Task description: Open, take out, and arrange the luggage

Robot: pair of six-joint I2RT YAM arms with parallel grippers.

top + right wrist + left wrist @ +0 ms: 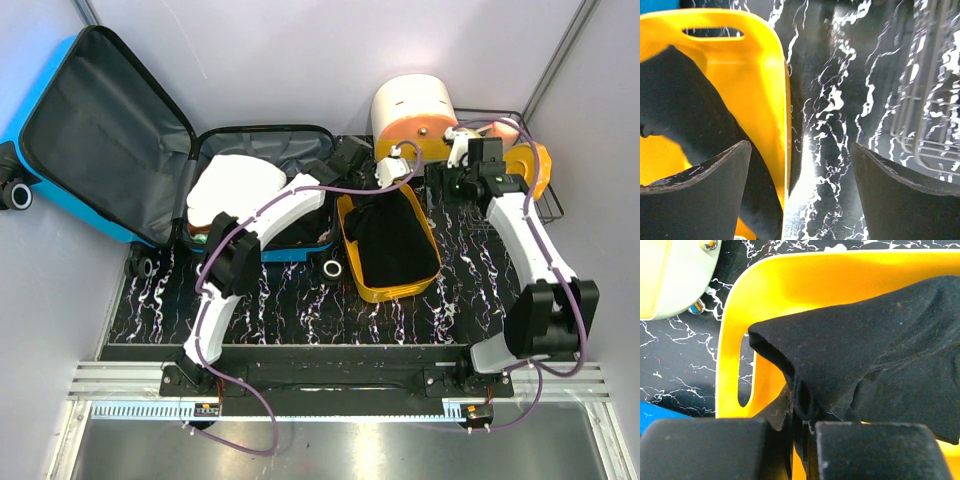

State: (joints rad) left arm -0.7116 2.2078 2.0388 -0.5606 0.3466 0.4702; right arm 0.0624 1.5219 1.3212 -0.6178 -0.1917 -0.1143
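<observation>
The blue luggage [262, 246] lies open at the back left of the table, its grey-lined lid [100, 125] leaning against the wall. A white bundle [235, 185] rests in its lower half. A black cloth [390, 240] drapes into the yellow basin [345, 232]. My left gripper [802, 422] is shut on a fold of this black cloth [865, 355] over the basin's handle end [732, 365]. My right gripper [800, 165] stands open over the bare table, just right of the basin's rim [777, 75], with nothing between its fingers.
A white-and-orange round box [415, 110] stands at the back. A black wire rack [545, 200] sits at the back right, close to my right gripper, and appears in the right wrist view as wire rack [927, 100]. The tabletop [300, 310] is black marble pattern.
</observation>
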